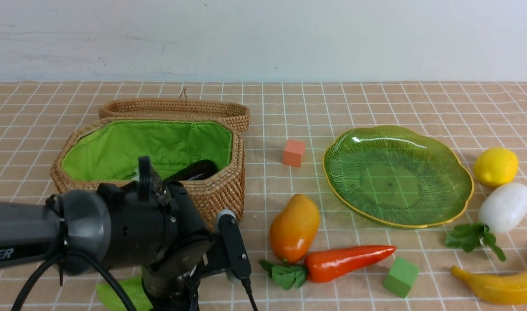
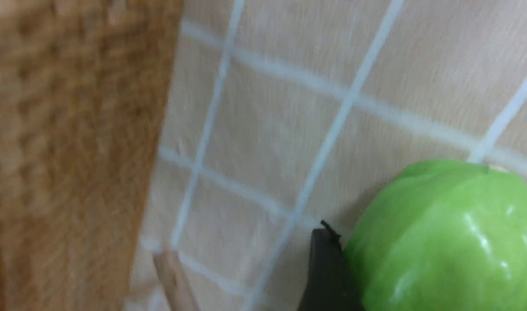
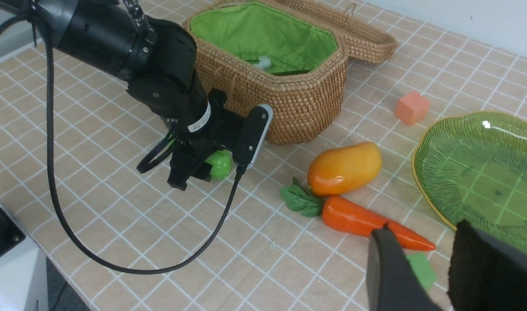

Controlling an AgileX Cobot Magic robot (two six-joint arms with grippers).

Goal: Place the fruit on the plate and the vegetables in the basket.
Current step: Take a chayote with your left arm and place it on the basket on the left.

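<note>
The wicker basket [image 1: 228, 190] stands open with the eggplant [image 1: 194, 170] inside. My left gripper [image 3: 193, 169] is low in front of it, shut on the light-green gourd [image 2: 449, 237]; one finger [image 2: 328, 272] presses its side, the other is hidden. The mango [image 1: 294, 226] and carrot [image 1: 349, 261] lie mid-table. The green plate [image 1: 397, 172] holds nothing. The lemon [image 1: 495, 166], radish [image 1: 505, 207] and banana [image 1: 500, 285] lie at the right. My right gripper [image 3: 423, 233] is open and empty, high up.
A small orange-pink cube [image 1: 293, 152] sits between basket and plate. A small green cube [image 1: 400, 276] lies by the carrot's tip, beyond my right gripper's fingers. The basket lid [image 1: 177, 108] lies open behind the basket. The left arm's cable [image 3: 116, 263] loops over the table.
</note>
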